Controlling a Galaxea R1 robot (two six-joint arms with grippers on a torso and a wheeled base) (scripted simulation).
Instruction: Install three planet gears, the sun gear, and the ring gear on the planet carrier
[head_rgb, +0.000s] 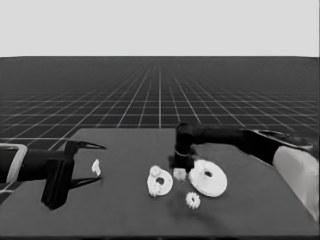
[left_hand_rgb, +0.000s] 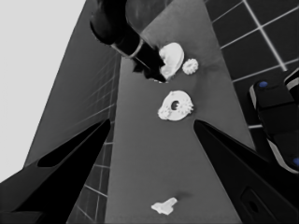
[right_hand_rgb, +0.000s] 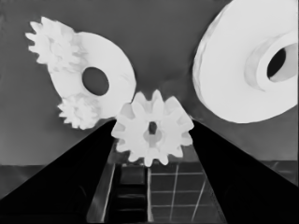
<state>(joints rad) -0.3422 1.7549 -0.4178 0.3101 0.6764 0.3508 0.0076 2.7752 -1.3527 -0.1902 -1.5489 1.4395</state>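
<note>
Two gears (right_hand_rgb: 56, 42) sit on your carrier (right_hand_rgb: 110, 70); right end effector (right_hand_rgb: 152, 140) clamps a third (right_hand_rgb: 153, 127); ring gear (head_rgb: 209, 177) remains.

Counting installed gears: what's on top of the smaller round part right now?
Two small gears sit at the smaller round part's rim, its centre hole bare. The right gripper holds a third between both round parts. Whatever lies under the gears is hidden.
</note>
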